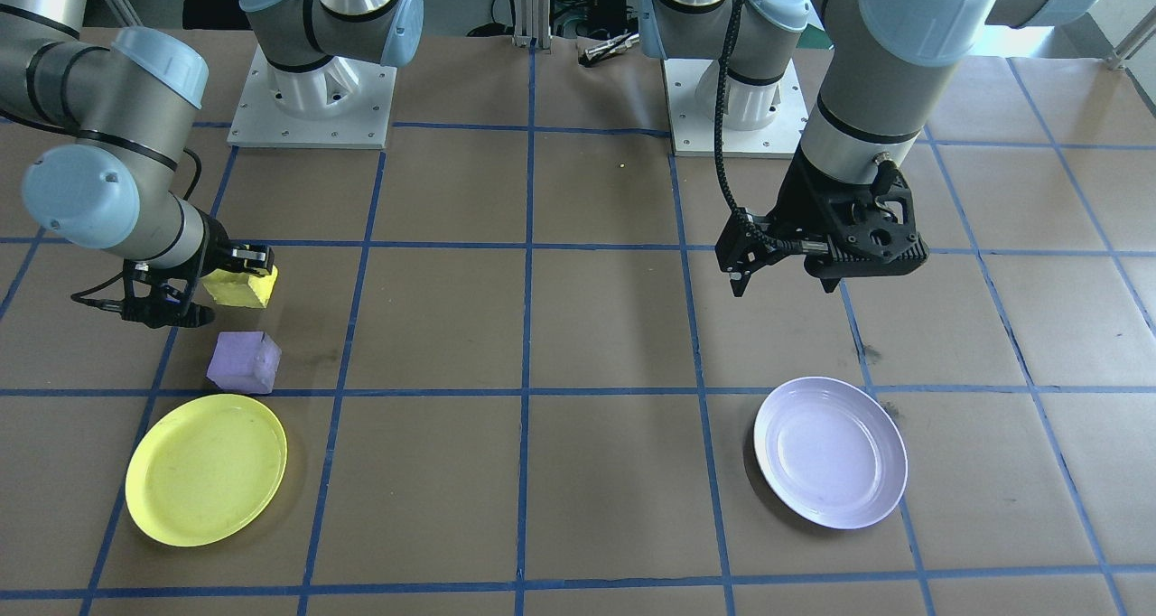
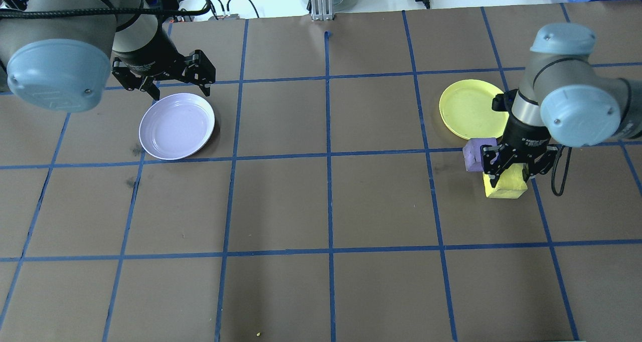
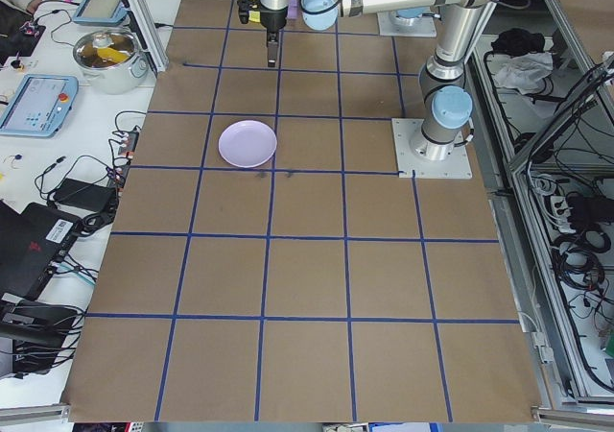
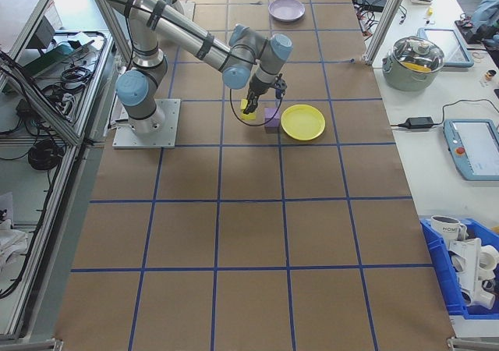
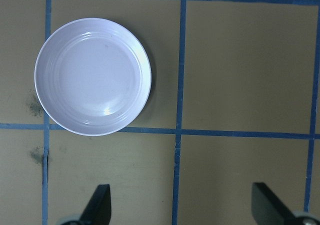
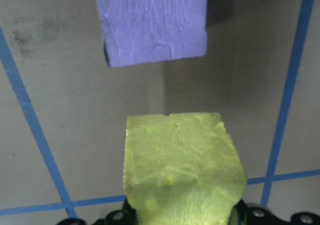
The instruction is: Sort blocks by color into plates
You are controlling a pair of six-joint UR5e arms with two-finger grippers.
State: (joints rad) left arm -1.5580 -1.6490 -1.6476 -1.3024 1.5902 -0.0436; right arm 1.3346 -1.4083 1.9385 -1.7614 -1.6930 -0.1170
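Two blocks sit near the yellow plate (image 2: 470,108); right gripper (image 2: 511,174) seems clamped on the yellow block (image 2: 505,184). Lift clear of the purple block (image 2: 475,154) before swinging over. Left gripper (image 2: 175,83) hangs spread, empty, by the lavender plate (image 2: 176,126).

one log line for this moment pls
right gripper: shut on yellow block | left gripper: open, empty | purple block: on table | plates: empty

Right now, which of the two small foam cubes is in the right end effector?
The small yellow foam cube, clamped in the right end effector. The small purple foam cube sits free on the table beside it.
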